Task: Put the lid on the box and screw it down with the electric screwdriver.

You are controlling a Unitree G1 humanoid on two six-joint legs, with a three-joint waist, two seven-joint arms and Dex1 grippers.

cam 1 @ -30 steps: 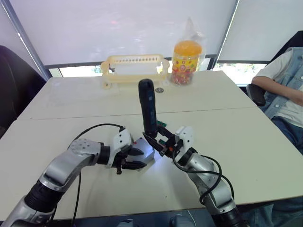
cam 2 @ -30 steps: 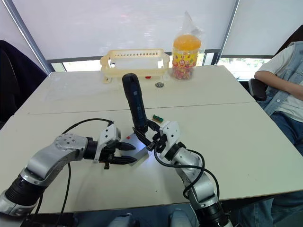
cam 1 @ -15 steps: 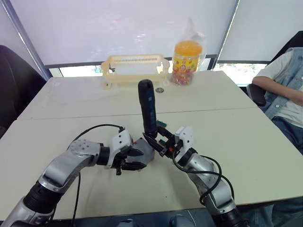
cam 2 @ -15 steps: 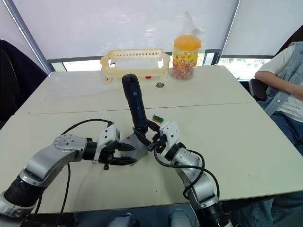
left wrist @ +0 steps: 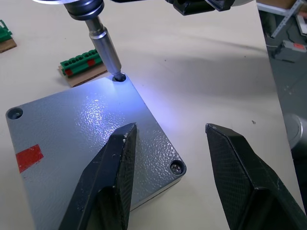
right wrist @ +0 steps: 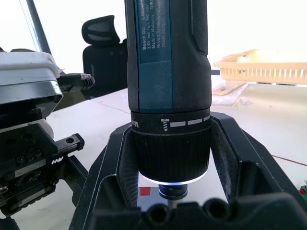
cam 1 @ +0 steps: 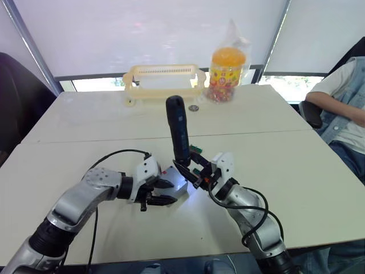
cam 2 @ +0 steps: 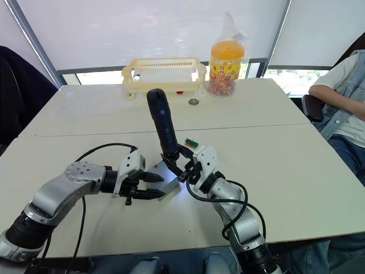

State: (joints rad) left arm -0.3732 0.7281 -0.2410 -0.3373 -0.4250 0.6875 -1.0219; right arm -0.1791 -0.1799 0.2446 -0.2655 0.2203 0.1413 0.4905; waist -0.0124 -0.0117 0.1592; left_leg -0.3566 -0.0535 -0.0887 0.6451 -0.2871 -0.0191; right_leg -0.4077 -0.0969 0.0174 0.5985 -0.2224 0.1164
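The grey lid [left wrist: 96, 124] lies flat on top of the box [cam 1: 178, 187] near the table's front, with a red mark on its surface. My right gripper [cam 1: 191, 172] is shut on the black electric screwdriver [cam 1: 178, 131], which stands nearly upright. The screwdriver's metal bit [left wrist: 108, 50] sits in one corner hole of the lid, and its light glows white on the lid. My left gripper [left wrist: 169, 128] is open just left of the box, one finger [left wrist: 108, 177] over the lid and the other beyond its edge. A screw head [left wrist: 177, 166] shows in the nearest corner.
A pale yellow slotted basket [cam 1: 163, 80] and an orange-lidded jar in a bag [cam 1: 226, 68] stand at the table's far edge, with a small round object [cam 1: 193, 108] in front. Green-and-tan blocks [left wrist: 81, 64] lie just behind the box. A person [cam 1: 342, 97] sits at the right.
Both arms keep their places. The screwdriver's glow on the lid was dimmer half a second ago and is bright again.
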